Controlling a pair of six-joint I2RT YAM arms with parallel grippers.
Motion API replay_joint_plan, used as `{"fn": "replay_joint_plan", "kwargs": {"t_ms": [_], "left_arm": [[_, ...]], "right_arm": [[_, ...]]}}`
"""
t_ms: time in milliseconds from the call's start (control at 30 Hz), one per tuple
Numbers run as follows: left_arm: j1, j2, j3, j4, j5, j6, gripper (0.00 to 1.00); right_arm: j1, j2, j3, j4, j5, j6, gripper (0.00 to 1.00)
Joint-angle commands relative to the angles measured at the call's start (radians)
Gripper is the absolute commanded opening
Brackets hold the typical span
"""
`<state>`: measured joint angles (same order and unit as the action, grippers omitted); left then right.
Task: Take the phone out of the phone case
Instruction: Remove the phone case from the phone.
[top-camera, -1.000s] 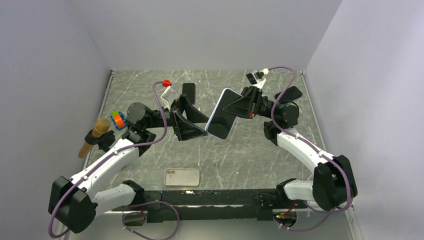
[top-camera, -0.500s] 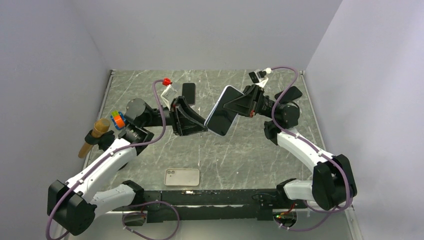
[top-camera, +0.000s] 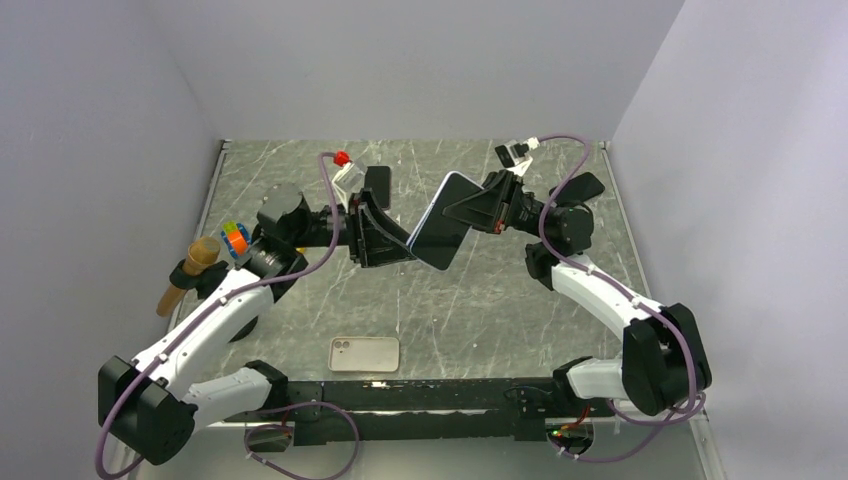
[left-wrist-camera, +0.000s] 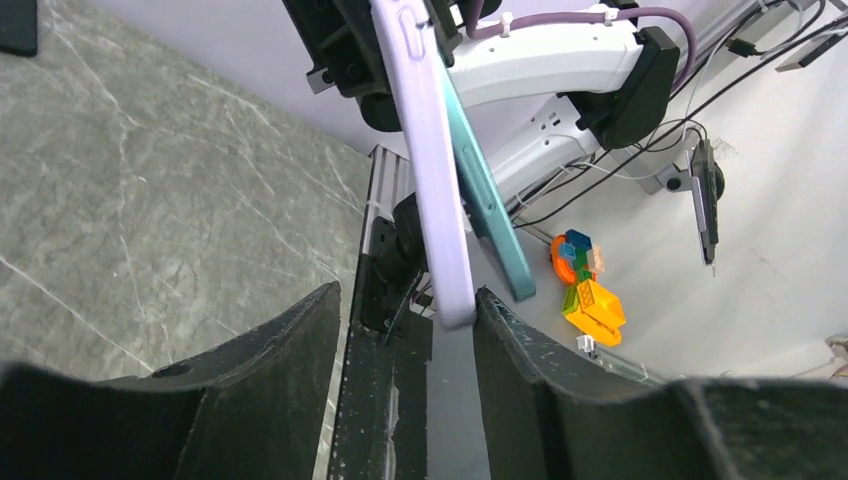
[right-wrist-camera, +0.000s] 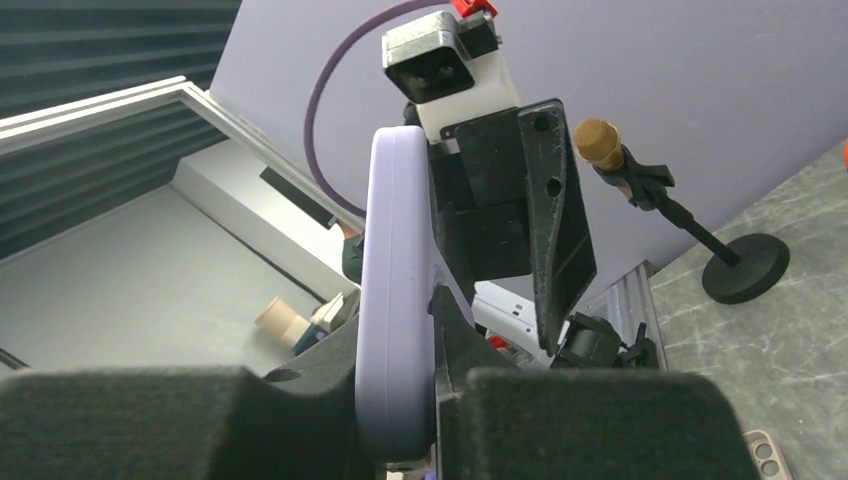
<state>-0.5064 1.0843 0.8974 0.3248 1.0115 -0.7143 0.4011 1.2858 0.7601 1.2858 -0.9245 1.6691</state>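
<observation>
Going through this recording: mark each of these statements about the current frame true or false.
1. The right gripper is shut on the lavender phone case, holding it off the table. True.
2. The left gripper is clamped shut on nothing. False: its jaws stand apart with the case's lower end between them.
3. A pale phone or case lies flat near the arms' bases. True.
4. The microphone stands at the table's right edge. False: it is at the left edge.

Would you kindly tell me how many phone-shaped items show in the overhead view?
4: a lavender-cased phone held aloft by the right gripper, a dark one lying flat at the far side, another dark one at the right partly behind the right arm, and a pale one flat at the near edge.
</observation>
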Motion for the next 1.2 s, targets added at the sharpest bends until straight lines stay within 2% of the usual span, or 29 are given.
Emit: {"fn": "replay_joint_plan", "kwargs": {"t_ms": [0,133,300,433,533,633,700,767,900,1100,1167], "left_arm": [[-0.013,0.044,0.094,-0.193,-0.160,0.073,0.54],[-0.020,0.061,0.110,-0.227,-0.167,0.100,0.48],[-0.021,0.024,0.100,-0.321,-0.239,0.189,0.62],[-0.021,-0.038,0.099,-0.400,-0.302,0.241,0.68],[-0.021,-0.104,0.120,-0.519,-0.474,0.281,0.72],[-0.021,-0.200,0.078,-0.511,-0.599,0.288,0.80],[-0.020,-0.245,0.059,-0.494,-0.624,0.281,0.83],[-0.020,-0.255,0.065,-0.479,-0.584,0.260,0.82],[-0.019,-0.218,0.102,-0.451,-0.439,0.175,0.76],[-0.020,-0.203,0.071,-0.277,-0.246,0.012,0.66],[-0.031,-0.190,0.068,-0.267,-0.213,-0.001,0.62]], "right_arm": [[0.061,0.011,0.039,0.117,-0.031,0.028,0.00],[0.063,0.013,0.036,0.077,-0.038,-0.008,0.00],[0.061,-0.046,0.041,-0.137,-0.039,-0.165,0.00],[0.059,-0.094,0.069,-0.318,-0.041,-0.280,0.00],[0.050,-0.135,0.097,-0.505,-0.010,-0.405,0.00],[0.048,-0.171,0.127,-0.666,0.031,-0.516,0.00],[0.047,-0.182,0.140,-0.723,0.045,-0.556,0.00],[0.047,-0.186,0.146,-0.753,0.052,-0.578,0.00],[0.046,-0.187,0.145,-0.759,0.060,-0.583,0.00],[0.034,-0.193,0.144,-0.770,0.074,-0.578,0.00],[0.025,-0.198,0.139,-0.767,0.082,-0.569,0.00]]}}
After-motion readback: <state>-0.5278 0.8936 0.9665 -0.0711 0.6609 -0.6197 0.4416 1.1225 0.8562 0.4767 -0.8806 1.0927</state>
